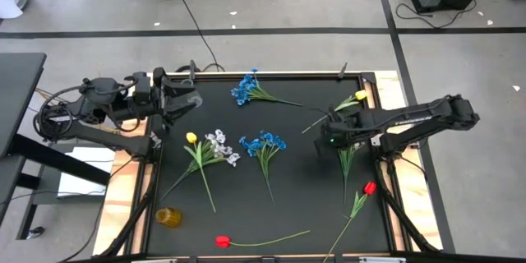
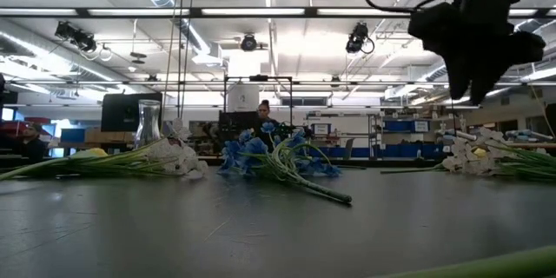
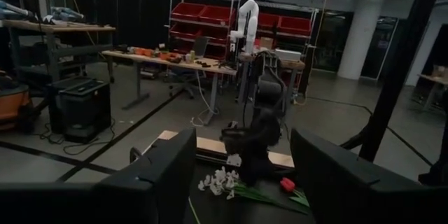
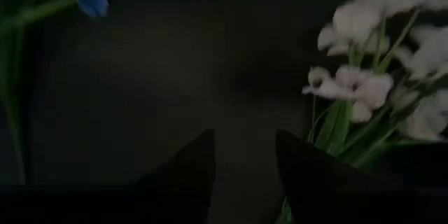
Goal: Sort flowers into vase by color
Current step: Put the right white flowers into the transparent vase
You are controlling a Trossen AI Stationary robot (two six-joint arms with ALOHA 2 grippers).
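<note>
The right hand [image 1: 322,141] hovers narrowly parted and empty near the bench's right edge, just beside a white blossom stem [image 4: 364,91]. Descending off-centre could crush blossoms, missing the stalk. The left hand [image 3: 241,175], parted and empty, waits at the left edge.

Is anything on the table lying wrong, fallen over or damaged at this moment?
The amber vase near the mat's left front corner stands upright, empty. All flowers lie loose on the mat; nothing looks damaged.
</note>
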